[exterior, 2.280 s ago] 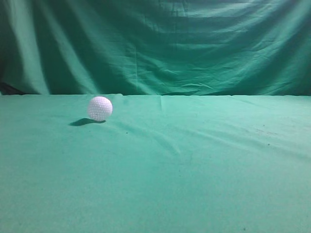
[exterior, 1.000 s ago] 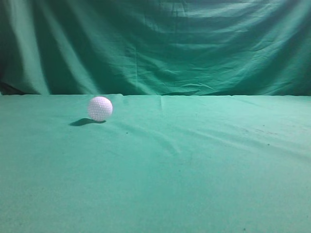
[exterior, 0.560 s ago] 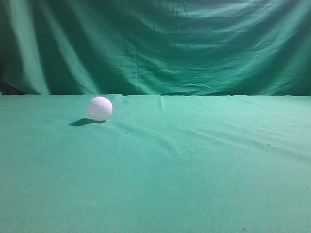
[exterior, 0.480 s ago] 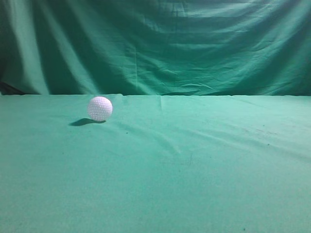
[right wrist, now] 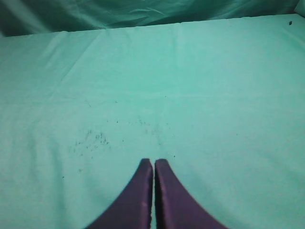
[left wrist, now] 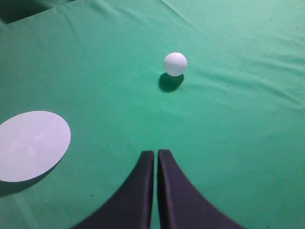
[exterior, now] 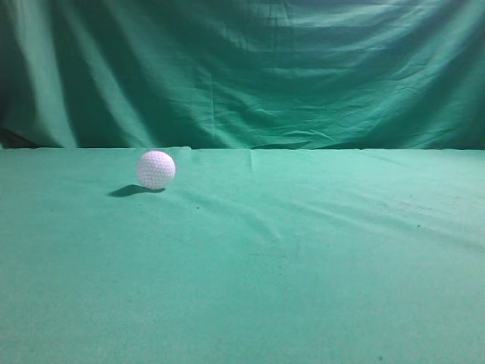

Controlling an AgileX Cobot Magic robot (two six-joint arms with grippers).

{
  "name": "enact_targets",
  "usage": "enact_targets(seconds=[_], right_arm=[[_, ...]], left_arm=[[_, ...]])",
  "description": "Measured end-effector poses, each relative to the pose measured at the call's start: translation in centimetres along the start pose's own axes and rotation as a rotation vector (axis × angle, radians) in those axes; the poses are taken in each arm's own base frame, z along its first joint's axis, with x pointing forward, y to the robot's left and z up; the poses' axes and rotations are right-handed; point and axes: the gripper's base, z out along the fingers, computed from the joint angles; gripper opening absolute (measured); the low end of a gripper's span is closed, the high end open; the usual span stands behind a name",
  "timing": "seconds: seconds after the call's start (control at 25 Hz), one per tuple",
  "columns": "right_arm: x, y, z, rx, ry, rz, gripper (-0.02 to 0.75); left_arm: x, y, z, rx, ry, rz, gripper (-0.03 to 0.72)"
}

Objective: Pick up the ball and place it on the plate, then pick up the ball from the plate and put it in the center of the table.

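Observation:
The white dimpled ball (exterior: 156, 169) rests on the green cloth table (exterior: 303, 265), left of the middle and far back in the exterior view. It also shows in the left wrist view (left wrist: 175, 64), well ahead of my left gripper (left wrist: 156, 152), which is shut and empty above the cloth. A flat white round plate (left wrist: 31, 144) lies on the cloth to the left of that gripper. My right gripper (right wrist: 153, 162) is shut and empty over bare cloth (right wrist: 190, 95). Neither gripper nor the plate shows in the exterior view.
A darker green folded curtain (exterior: 250, 68) hangs behind the table's far edge. Small dark specks dot the cloth (right wrist: 90, 138) ahead of the right gripper. The cloth has shallow wrinkles.

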Motion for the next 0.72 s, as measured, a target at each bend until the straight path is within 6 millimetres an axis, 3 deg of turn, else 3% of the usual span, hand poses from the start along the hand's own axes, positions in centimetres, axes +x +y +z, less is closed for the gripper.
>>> enact_targets(seconds=[0.36,0.56,0.72], right_arm=[[0.0,0.0,0.0,0.000,0.002,0.000,0.000],[0.0,0.0,0.0,0.000,0.002,0.000,0.000],[0.0,0.0,0.0,0.000,0.002,0.000,0.000]], left_arm=[[-0.1,-0.1,-0.4,-0.007,-0.025,0.007,0.000],[0.1,-0.4,-2.4,-0.074,-0.149,0.074,0.000],[1.4,0.0,-2.9,-0.208,-0.331,-0.032,0.000]])
